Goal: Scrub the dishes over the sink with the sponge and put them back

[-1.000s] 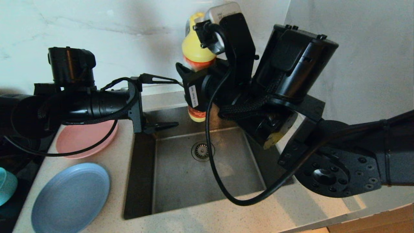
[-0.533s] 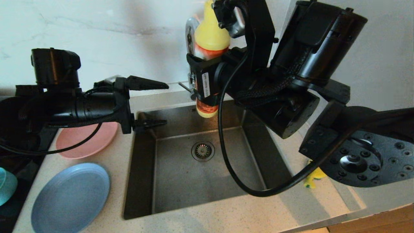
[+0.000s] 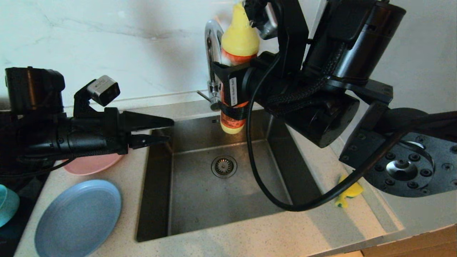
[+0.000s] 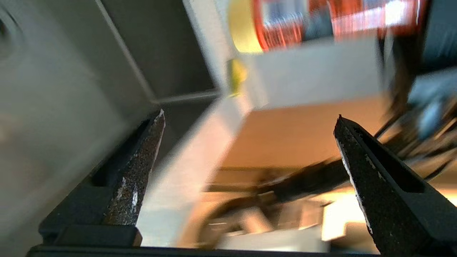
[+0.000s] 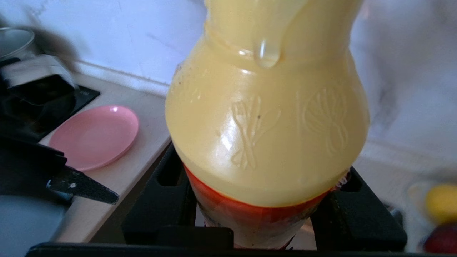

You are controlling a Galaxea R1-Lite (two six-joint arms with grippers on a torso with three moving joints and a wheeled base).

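The sink (image 3: 200, 200) is a steel basin with a round drain. The dishes lie on the counter to its left: a pink plate (image 3: 89, 162), partly under my left arm, a light-blue plate (image 3: 78, 217) and a teal bowl (image 3: 5, 205) at the edge. The yellow sponge (image 3: 348, 194) lies on the counter right of the sink. My left gripper (image 3: 162, 131) hangs open and empty over the sink's left rim. My right gripper (image 3: 228, 96) is shut on an orange bottle with a yellow cap (image 3: 235, 46), upright above the sink's back edge.
A curved chrome tap (image 3: 211, 53) stands behind the bottle. A black hob (image 5: 32, 103) borders the counter beyond the pink plate (image 5: 94, 135). Fruit (image 5: 441, 201) lies on the counter at the far right. A black cable (image 3: 285, 203) loops over the basin.
My right arm has moved the bottle slightly to the right, uncovering more of the sponge on the counter. My left wrist has rolled and drawn back to the left, gripper still open.
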